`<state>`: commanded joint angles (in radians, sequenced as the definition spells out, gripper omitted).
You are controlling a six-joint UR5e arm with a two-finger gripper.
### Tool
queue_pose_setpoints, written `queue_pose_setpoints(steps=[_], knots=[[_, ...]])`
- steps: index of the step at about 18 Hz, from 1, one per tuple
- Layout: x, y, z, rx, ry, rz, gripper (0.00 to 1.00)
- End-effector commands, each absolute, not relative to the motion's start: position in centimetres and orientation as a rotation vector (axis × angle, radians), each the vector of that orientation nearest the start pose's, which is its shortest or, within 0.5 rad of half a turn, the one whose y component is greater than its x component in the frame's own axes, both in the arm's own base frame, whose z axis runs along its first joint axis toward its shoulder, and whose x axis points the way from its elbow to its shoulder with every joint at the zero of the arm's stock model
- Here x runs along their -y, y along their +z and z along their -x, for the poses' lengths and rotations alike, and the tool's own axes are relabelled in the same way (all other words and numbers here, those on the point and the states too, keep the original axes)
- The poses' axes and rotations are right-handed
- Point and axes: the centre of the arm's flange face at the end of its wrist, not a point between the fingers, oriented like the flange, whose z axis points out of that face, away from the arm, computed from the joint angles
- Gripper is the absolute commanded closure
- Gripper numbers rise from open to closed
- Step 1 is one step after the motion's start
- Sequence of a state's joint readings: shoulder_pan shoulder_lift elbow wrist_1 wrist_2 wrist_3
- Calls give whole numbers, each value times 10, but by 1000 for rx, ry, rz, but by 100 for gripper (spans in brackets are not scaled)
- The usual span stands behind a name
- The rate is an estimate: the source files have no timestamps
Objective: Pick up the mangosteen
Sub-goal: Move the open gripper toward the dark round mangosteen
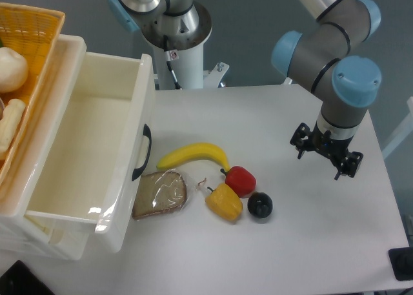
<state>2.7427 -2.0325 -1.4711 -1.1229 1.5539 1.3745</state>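
The small, glossy, near-black round mangosteen lies on the white bench, toward the front of a little cluster of food. Its left upper side sits just beside, perhaps touching, the shiny red pepper, and the waxy yellow pepper lies just to the left of it. Behind the peppers a curved yellow banana arches across the bench, and to the left of the yellow pepper rests a brown slice of bread in clear plastic wrap.

The robot's black two-finger hand hangs from the grey and light-blue arm over the right part of the bench, well apart from the mangosteen and to the right of and behind it. The hand holds nothing; from this angle its fingers are too small and dark to say whether they stand wide or narrow.

At the left edge sits a large white plastic bin with a black handle, its open top showing a bare interior. To the left of it, a woven yellow basket holds pale, rounded items.
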Motion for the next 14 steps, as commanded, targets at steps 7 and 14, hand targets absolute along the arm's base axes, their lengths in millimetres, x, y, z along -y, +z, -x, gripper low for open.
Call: queue_pose_setpoints(steps=[7,14], knots=[[-382,290,544,-309,34,3077,0],[-395,271,536,-65,-79,3009,0]])
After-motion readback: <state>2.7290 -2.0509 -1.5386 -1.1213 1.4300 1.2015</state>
